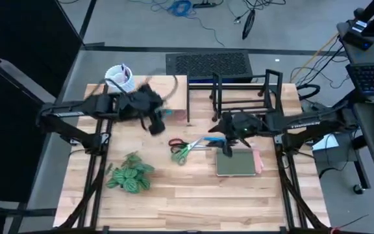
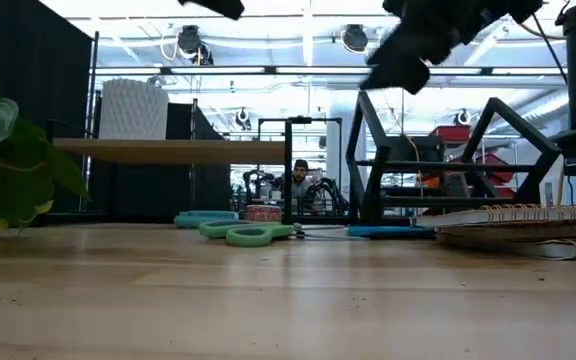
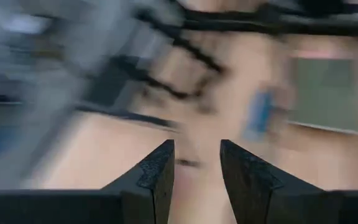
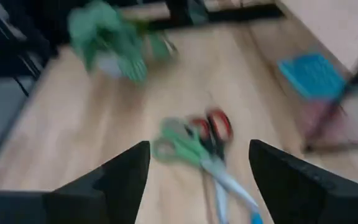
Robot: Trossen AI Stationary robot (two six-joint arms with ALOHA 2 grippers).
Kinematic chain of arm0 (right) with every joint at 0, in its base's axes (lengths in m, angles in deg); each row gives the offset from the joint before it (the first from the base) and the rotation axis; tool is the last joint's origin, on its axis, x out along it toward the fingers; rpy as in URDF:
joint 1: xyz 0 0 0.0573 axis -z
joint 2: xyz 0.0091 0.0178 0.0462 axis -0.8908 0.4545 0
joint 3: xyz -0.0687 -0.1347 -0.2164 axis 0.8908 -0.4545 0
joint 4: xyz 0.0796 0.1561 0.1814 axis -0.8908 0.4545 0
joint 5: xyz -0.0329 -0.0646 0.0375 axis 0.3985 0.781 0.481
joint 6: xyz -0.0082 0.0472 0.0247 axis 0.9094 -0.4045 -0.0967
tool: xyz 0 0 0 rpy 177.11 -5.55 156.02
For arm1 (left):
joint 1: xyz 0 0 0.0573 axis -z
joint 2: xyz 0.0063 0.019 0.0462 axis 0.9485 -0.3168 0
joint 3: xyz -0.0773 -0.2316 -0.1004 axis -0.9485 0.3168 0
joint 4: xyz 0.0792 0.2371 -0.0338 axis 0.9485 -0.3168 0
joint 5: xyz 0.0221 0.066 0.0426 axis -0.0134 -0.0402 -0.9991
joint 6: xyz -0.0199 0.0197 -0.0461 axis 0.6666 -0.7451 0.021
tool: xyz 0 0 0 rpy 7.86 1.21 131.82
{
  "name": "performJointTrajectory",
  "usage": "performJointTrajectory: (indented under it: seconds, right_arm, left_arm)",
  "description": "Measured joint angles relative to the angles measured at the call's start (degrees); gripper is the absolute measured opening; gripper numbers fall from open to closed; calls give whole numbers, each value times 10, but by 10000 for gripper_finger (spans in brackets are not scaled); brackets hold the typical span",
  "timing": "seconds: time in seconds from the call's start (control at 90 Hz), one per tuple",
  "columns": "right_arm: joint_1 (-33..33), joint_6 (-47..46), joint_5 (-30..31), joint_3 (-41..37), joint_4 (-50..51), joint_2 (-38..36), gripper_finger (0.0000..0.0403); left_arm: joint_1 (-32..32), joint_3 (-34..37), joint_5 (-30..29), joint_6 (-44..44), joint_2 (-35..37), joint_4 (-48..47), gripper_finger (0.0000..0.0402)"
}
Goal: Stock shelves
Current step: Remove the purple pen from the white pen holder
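Note:
The pale-wood shelf [image 1: 141, 97] stands at the table's far left, and a white ribbed cup [image 1: 122, 77] rests on its top. The black wire rack [image 1: 242, 91] stands to its right. Green-handled scissors [image 1: 184, 152] and red-handled scissors [image 1: 176, 142] lie flat on the table's middle. My left gripper [image 1: 156, 125] hovers open off the shelf's near right corner, with nothing between its fingers [image 3: 160, 168]. My right gripper [image 4: 199, 149] hangs open above the table just right of the scissors [image 4: 194, 146], in front of the rack.
A green spiral notebook [image 1: 237, 162] with a pink item [image 1: 258, 161] at its right side lies near the right gripper. A potted leafy plant [image 1: 130, 174] stands at the near left. A small blue object [image 4: 309, 74] lies by the rack's leg. Bare wood stretches along the near edge.

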Motion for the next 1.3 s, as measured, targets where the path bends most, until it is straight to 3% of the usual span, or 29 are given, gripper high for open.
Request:
performJointTrajectory:
  seconds: [0.111, 0.233, 0.389, 0.511, 0.622, 1.033, 1.3]
  right_arm:
    - [-16, -16, 0, -40, -105, 16, 258]
    - [-26, -39, 2, -70, -172, 47, 258]
    - [-29, -61, 2, -76, -204, 93, 258]
    - [-34, -69, 2, -76, -229, 119, 258]
    - [-42, -73, 2, -76, -238, 132, 258]
    - [-53, -82, 2, -76, -265, 144, 258]
    - [-62, -88, 2, -76, -266, 143, 258]
  left_arm:
    - [-26, -74, -99, -2, 0, -43, 116]
    - [-84, -148, -106, 13, 0, -108, 126]
    - [-194, -178, -78, 30, 1, -157, 173]
    - [-279, -173, -12, 88, -4, -222, 210]
    - [-320, -158, 38, 120, -12, -283, 217]
    - [-341, -72, 49, 133, -23, -290, 183]
    - [-353, -66, 26, 129, -24, -289, 182]
